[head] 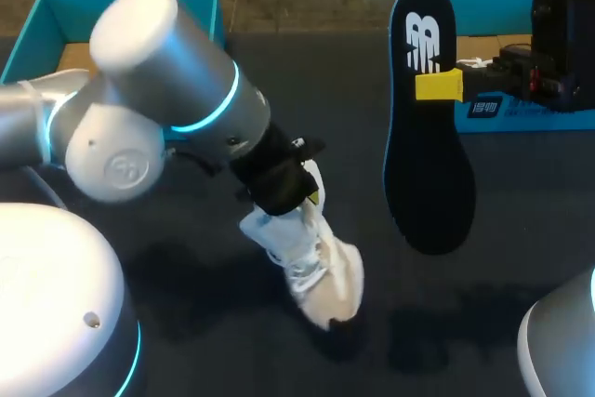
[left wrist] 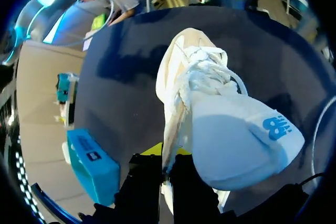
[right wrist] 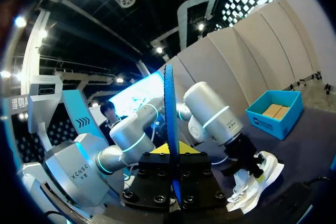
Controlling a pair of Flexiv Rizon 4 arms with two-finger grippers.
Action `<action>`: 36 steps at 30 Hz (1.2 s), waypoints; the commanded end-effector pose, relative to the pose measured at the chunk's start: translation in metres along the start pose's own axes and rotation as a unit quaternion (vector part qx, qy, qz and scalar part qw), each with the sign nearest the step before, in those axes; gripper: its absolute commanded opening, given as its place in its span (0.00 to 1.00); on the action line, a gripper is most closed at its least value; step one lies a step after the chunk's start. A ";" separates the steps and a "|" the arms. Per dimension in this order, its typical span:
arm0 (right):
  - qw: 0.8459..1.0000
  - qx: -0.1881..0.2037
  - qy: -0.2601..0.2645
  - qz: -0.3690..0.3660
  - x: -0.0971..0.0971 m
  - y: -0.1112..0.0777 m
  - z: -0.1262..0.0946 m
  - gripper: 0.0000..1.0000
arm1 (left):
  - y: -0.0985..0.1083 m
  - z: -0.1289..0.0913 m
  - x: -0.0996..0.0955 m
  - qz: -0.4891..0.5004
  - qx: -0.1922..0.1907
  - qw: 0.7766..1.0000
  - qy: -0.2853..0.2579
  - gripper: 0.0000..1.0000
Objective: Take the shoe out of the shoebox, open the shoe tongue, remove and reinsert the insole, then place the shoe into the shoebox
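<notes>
Left arm (head: 167, 90) half-hides shoebox (head: 51, 16); insole (head: 428, 155) beside shoe (head: 325, 271).

Left arm (head: 158, 90): silver-grey tubular links, rounded joint caps, glowing cyan rings (head: 216, 109) at the joints, pale domed housing (head: 46, 285), black wrist. Right hand (head: 437, 86): black body, bright yellow fingertips (head: 429, 87); black mounting plate (right wrist: 157, 182) studded with round screws. Left hand (left wrist: 165, 158): black fingers (left wrist: 139, 182), yellow tips
</notes>
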State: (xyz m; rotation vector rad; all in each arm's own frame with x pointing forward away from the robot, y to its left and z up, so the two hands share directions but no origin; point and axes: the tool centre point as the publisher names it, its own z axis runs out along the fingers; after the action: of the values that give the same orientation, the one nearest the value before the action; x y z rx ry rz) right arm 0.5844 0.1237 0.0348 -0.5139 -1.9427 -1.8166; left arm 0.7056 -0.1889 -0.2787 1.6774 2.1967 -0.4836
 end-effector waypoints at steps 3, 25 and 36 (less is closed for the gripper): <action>1.000 0.002 0.002 0.001 -0.003 0.002 0.003 0.00 | -0.004 -0.003 0.002 0.120 0.058 0.990 0.050 0.00; 1.000 0.002 0.002 0.001 -0.003 0.002 0.003 0.00 | -0.014 0.030 0.014 0.129 0.057 0.978 0.152 0.00; 1.000 0.002 0.002 0.001 -0.003 0.002 0.003 0.00 | -0.019 0.056 0.019 0.141 0.058 0.972 0.180 0.00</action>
State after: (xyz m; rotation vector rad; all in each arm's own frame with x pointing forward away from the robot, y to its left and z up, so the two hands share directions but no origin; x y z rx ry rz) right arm 0.5845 0.1237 0.0348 -0.5139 -1.9425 -1.8167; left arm 0.6853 -0.1931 -0.3290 2.2393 2.1337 -0.2681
